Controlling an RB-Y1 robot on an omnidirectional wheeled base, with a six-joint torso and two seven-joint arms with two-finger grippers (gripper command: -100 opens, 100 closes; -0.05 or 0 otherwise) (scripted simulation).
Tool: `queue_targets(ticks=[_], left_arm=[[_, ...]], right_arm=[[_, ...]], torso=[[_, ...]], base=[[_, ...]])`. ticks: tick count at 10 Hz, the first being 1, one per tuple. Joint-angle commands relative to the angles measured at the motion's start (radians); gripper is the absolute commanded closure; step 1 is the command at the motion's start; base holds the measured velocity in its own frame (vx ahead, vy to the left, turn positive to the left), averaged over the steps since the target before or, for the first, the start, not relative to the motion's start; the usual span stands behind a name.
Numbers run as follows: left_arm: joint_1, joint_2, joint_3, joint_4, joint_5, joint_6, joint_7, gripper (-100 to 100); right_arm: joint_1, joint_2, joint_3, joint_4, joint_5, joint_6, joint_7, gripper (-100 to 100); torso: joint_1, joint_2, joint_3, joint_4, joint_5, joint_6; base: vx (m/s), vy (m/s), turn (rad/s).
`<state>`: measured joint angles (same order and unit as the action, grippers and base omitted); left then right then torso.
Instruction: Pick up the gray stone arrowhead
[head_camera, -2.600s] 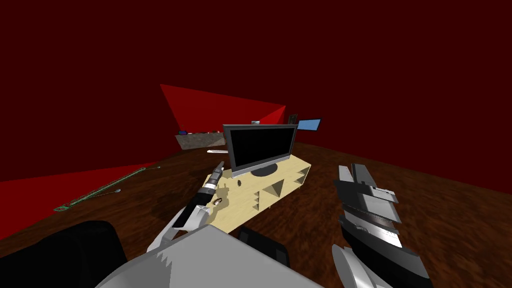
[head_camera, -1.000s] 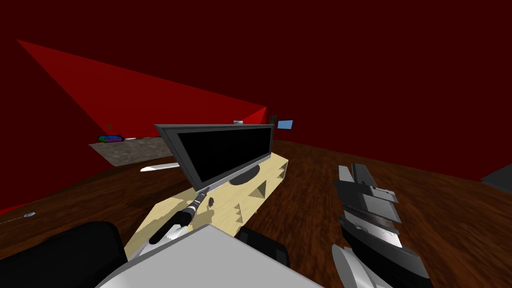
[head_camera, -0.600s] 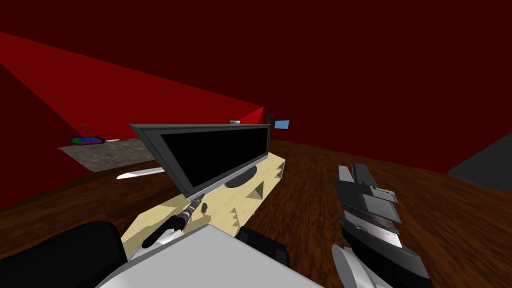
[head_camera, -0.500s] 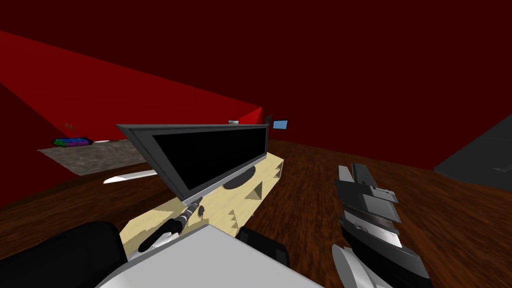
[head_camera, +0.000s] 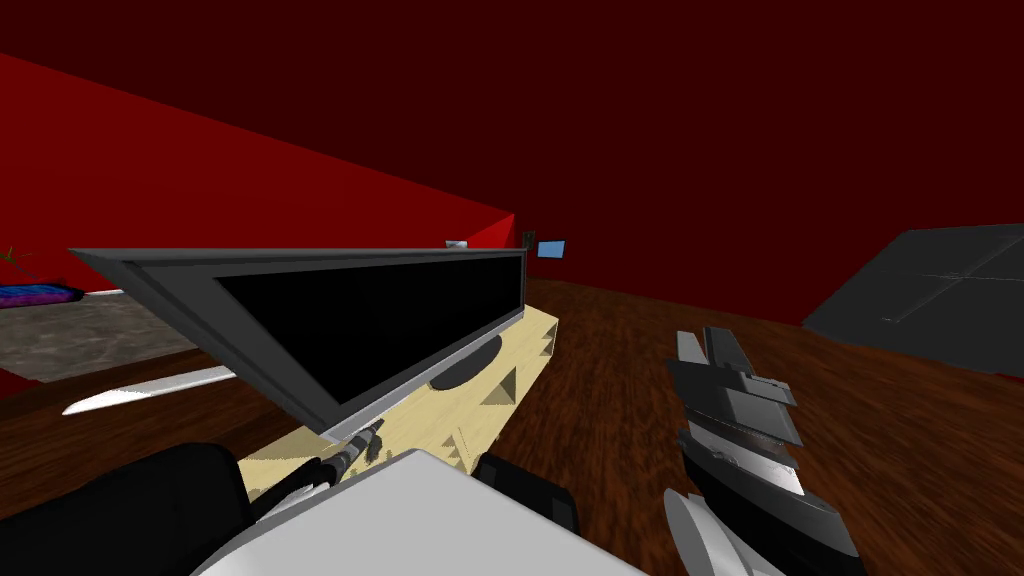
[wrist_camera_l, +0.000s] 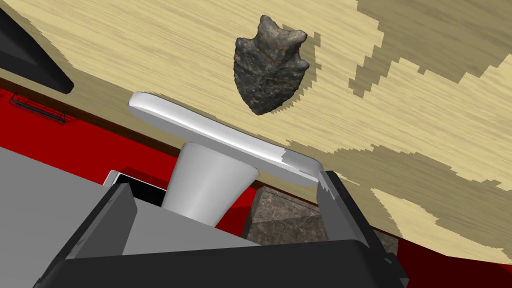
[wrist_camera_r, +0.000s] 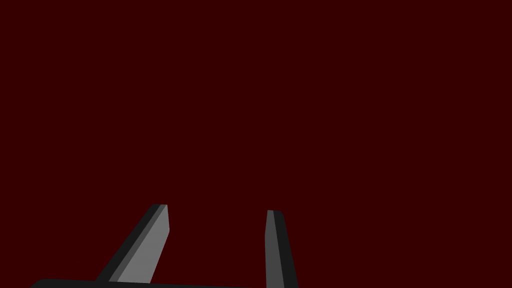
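Observation:
The arrowhead (wrist_camera_l: 270, 70) is a dark grey, rough stone lying flat on the light wood top of the TV stand (wrist_camera_l: 410, 45). My left gripper (wrist_camera_l: 223, 181) is open and aimed at the stone, which sits ahead of the fingertips and apart from them. Seen from the head, the left gripper (head_camera: 368, 436) reaches over the stand's near end, just under the lower edge of the flat TV (head_camera: 360, 320). My right gripper (wrist_camera_r: 217, 210) is open and holds nothing; it is raised at the right (head_camera: 705, 345).
The TV overhangs the stand (head_camera: 500, 400) close above my left hand. A white flat bar on a cone-shaped stem (wrist_camera_l: 220, 135) shows between the left fingers and the stone. A white elongated thing (head_camera: 150, 385) lies on the dark wood floor; a dark grey slab (head_camera: 930, 290) stands far right.
I have moved in on the stand and turned: the TV is much larger and spreads left, the grey slab has come in at the right. The left arm sits lower, nearer my chest.

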<state>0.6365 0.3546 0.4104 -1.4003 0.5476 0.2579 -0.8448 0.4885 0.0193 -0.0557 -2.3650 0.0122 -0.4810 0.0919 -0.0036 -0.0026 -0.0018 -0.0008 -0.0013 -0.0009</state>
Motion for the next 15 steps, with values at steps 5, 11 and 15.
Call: queue_targets(ticks=[5, 11, 15], left_arm=[[0.011, 0.005, 0.056, 0.108, 0.037, 0.11, -0.098, -100], [0.021, 0.046, 0.1, 0.234, 0.097, 0.203, -0.191, -100], [0.02, 0.056, 0.106, 0.26, 0.111, 0.214, -0.209, 0]], right_arm=[[0.0, 0.0, 0.0, 0.0, 0.0, 0.0, 0.0, 0], [0.0, 0.0, 0.0, 0.0, 0.0, 0.0, 0.0, 0], [0.0, 0.0, 0.0, 0.0, 0.0, 0.0, 0.0, 0]], torso=[[-0.001, -0.001, 0.0, 0.0, 0.0, 0.0], [0.0, 0.001, 0.001, 0.0, 0.0, 0.0], [0.001, 0.003, 0.002, 0.001, 0.0, 0.0]], base=[[0.069, -0.023, -0.124], [0.054, -0.009, -0.106], [0.034, 0.0, -0.042]])
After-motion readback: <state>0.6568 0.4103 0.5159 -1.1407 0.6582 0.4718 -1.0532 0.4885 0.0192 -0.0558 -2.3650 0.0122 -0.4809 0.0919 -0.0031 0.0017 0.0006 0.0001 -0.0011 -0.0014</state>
